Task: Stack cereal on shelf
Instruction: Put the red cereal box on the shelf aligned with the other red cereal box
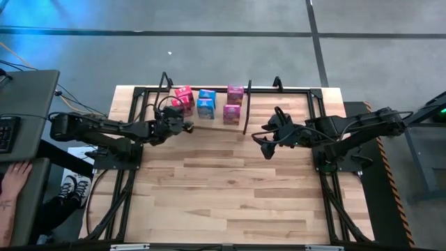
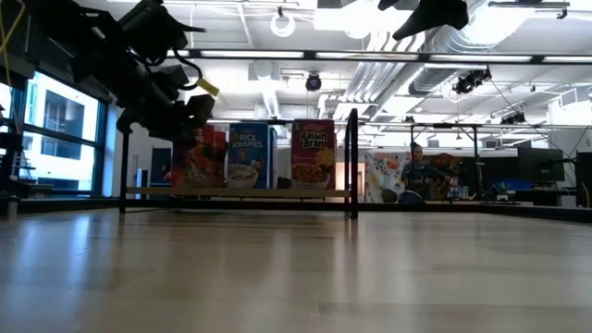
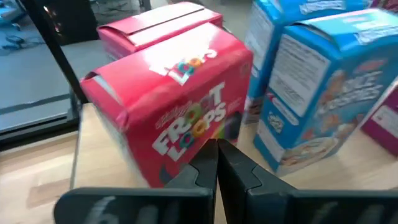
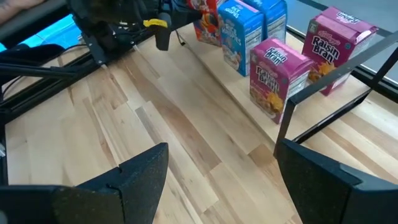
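Note:
Six cereal boxes stand upright on the shelf (image 1: pixel 217 120) at the table's far side. They stand in pairs: red Froot Loops (image 1: pixel 181 104) on the left, blue Rice Krispies (image 1: pixel 205 108) in the middle, and magenta Raisin Bran (image 1: pixel 231 113) beside the black end rail (image 1: pixel 246 104). My left gripper (image 1: pixel 187 125) is shut, its tips right at the front face of the near red box (image 3: pixel 186 118). My right gripper (image 1: pixel 268 143) hangs open above the bare table, to the right of the shelf, with nothing between its fingers (image 4: pixel 221 155). My left gripper's shut fingertips (image 3: pixel 216 152) point slanting down from the near side at the lower front face (image 3: pixel 205 134) of the near Froot Loops box. I cannot tell whether they touch it. The box stands on the shelf board.
The plank tabletop (image 1: pixel 230 188) lies bare on the near side of the shelf. A person's hand (image 1: pixel 14 174) and shoes (image 1: pixel 70 188) show beyond the table's left edge. People sit in the room behind (image 2: pixel 425 171).

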Robot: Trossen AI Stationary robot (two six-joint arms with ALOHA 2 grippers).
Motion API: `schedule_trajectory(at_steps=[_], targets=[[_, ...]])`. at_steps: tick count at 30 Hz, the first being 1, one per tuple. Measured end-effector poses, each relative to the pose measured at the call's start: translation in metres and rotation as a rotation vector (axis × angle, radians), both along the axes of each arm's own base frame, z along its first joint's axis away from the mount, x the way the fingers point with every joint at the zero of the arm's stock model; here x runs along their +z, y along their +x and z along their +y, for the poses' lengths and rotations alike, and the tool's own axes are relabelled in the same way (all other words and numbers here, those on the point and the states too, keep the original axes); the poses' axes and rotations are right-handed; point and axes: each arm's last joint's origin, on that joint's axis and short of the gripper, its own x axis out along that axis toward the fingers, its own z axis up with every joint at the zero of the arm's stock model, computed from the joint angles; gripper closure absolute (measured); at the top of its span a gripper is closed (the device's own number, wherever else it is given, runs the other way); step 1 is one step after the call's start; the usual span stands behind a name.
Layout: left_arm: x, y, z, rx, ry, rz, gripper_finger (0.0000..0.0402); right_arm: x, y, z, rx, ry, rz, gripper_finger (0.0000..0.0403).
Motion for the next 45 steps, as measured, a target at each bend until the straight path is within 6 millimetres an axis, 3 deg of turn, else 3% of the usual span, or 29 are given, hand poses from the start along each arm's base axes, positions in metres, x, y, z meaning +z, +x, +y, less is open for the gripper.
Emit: schedule_trajectory(at_steps=[12,20,25,29,38,45], targets=[[0.002,0.002,-0.010,0.028,-0.085,-0.152,0.0401,0.000,0.000,0.000,-0.002,-0.002,-0.001,0.0111],[0.029,0.011,-0.014,0.086,-0.189,-0.183,0.0401,0.000,0.000,0.000,-0.001,-0.003,0.000,0.0111],[0.044,0.004,-0.017,0.266,-0.251,-0.264,0.0401,0.000,0.000,0.000,-0.006,-0.007,-0.001,0.0111],[0.042,0.000,-0.030,0.391,-0.273,-0.474,0.0401,0.000,0.000,0.000,-0.010,-0.011,-0.002,0.0111],[0.020,0.016,-0.055,0.530,-0.363,-0.840,0.0401,0.000,0.000,0.000,0.008,-0.035,0.013,0.0111],[-0.006,0.036,-0.048,0.586,-0.352,-0.876,0.0401,0.000,-0.001,0.000,0.022,-0.041,0.021,0.0111]])
